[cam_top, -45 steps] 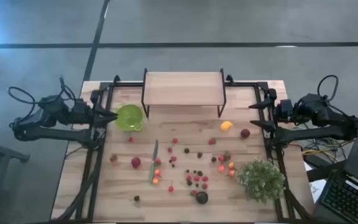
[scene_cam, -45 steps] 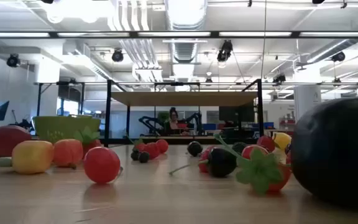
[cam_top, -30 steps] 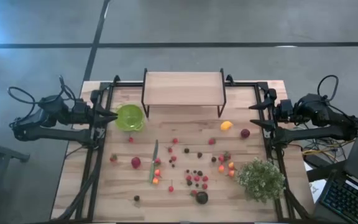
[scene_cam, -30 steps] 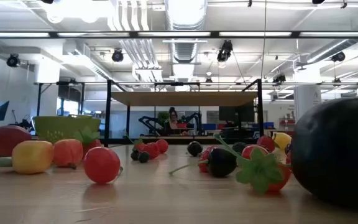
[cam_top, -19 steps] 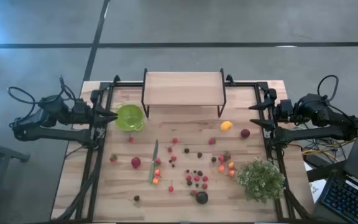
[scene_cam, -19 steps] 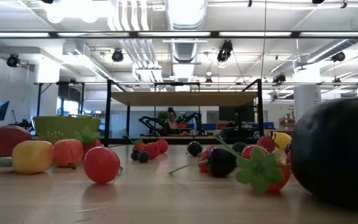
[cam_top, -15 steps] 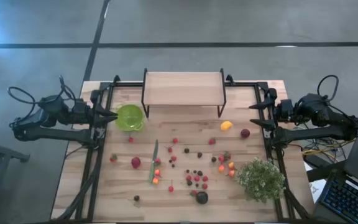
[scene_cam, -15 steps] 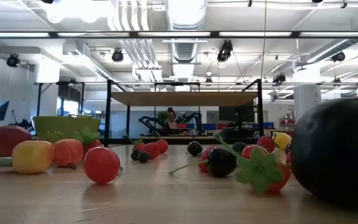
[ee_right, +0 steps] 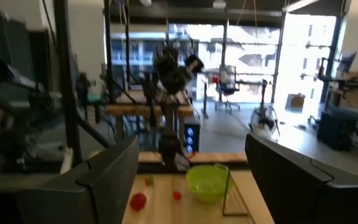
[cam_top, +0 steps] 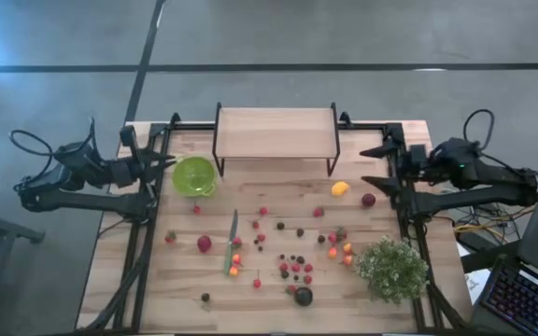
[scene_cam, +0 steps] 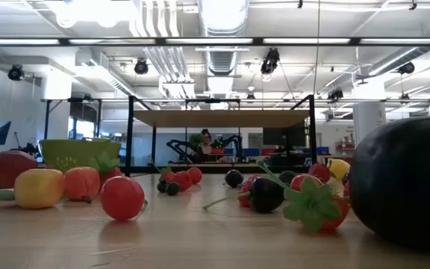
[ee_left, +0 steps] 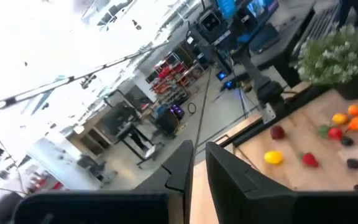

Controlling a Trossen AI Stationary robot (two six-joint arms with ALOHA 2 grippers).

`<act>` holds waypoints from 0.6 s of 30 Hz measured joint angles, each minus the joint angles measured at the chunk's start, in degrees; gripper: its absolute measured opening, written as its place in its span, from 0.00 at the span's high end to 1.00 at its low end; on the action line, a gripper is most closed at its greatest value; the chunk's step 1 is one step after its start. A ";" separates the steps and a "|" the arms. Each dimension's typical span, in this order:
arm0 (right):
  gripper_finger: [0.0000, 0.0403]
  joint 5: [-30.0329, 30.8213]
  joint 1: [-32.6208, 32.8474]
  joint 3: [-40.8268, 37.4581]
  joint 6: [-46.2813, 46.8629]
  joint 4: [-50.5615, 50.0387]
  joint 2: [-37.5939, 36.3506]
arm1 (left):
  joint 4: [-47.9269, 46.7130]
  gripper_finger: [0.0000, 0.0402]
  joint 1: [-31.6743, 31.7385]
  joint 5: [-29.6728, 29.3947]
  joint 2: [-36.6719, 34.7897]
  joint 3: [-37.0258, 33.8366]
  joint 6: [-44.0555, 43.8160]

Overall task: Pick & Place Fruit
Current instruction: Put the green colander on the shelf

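Observation:
The fruit (cam_top: 288, 252) lies loose on the wooden table: many small red pieces, some dark ones, an orange one (cam_top: 341, 189), and a bigger dark round one (cam_top: 303, 297), which fills the right of the low view (scene_cam: 405, 190). My left gripper (cam_top: 166, 161) hangs level at the table's left edge beside the green bowl (cam_top: 195, 175), shut, with nothing between its fingers (ee_left: 199, 146). My right gripper (cam_top: 369, 166) hangs level over the table's right edge, open and holding nothing (ee_right: 191, 140). Both are well above the fruit.
A wooden shelf on a dark frame (cam_top: 275, 133) stands at the far middle. A slim green-handled knife (cam_top: 231, 241) lies among the fruit. A bushy pale-green plant (cam_top: 392, 268) stands at the near right. Dark frame rails run along the table's left and right sides.
My right gripper has moved in from the table's right edge toward the middle and has opened wider. My left gripper has rolled about its own pointing line while staying in place. The fruit has not moved.

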 joint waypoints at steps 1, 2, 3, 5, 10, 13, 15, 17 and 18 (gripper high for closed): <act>0.26 0.77 0.00 0.00 0.08 -0.05 1.19 | 0.00 0.87 0.00 -0.01 0.00 -0.01 0.09; 0.25 1.23 0.00 0.00 0.24 -0.15 2.51 | 0.00 0.87 0.00 -0.01 0.00 0.00 -0.07; 0.24 1.30 0.00 0.00 0.39 -0.24 3.81 | 0.00 0.87 0.00 0.01 0.00 0.00 -0.41; 0.23 1.36 0.00 0.00 0.72 -0.73 6.16 | -0.02 0.87 0.00 0.02 0.00 0.00 -1.33; 0.25 1.79 0.04 0.00 3.84 -1.86 11.13 | -0.04 0.87 0.00 0.03 0.00 0.01 -1.79; 0.28 2.70 0.02 0.00 5.53 -3.81 13.81 | -0.04 0.87 0.00 0.03 0.00 -0.01 -1.83; 0.30 2.65 0.02 0.00 6.28 -4.55 15.15 | -0.04 0.87 0.02 0.03 0.00 0.01 -1.88; 0.32 2.61 0.04 0.00 7.06 -5.33 16.31 | -0.07 0.87 0.02 0.06 0.02 -0.01 -2.03; 0.33 2.61 0.04 0.00 7.29 -5.65 16.91 | -0.08 0.87 0.02 0.13 0.05 -0.01 -2.84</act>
